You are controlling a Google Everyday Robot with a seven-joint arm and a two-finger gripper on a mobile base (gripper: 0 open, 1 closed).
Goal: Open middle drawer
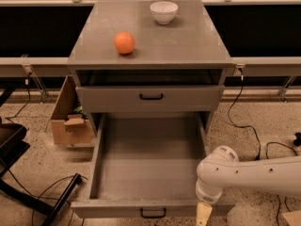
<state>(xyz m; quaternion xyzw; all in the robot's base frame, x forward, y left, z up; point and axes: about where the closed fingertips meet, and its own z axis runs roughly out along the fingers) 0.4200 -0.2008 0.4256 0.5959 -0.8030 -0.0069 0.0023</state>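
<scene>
The middle drawer (150, 173) is pulled far out of the grey cabinet (150, 41), showing a deep, plain grey tray with nothing in it. Its front panel with the small black bar handle (153, 213) sits at the bottom edge of the view. The uppermost drawer (150, 99) above it is pushed in, with its own black handle. The lowest drawer is hidden under the open one. My white arm (254, 173) reaches in from the right, and my gripper (203, 215) hangs at the right end of the open drawer's front panel, partly cut off by the frame.
An orange (124, 42) and a white bowl (163, 12) sit on the cabinet top. A cardboard box (70, 121) stands on the floor to the left. A black chair base (19, 173) and cables (244, 126) lie on the speckled floor.
</scene>
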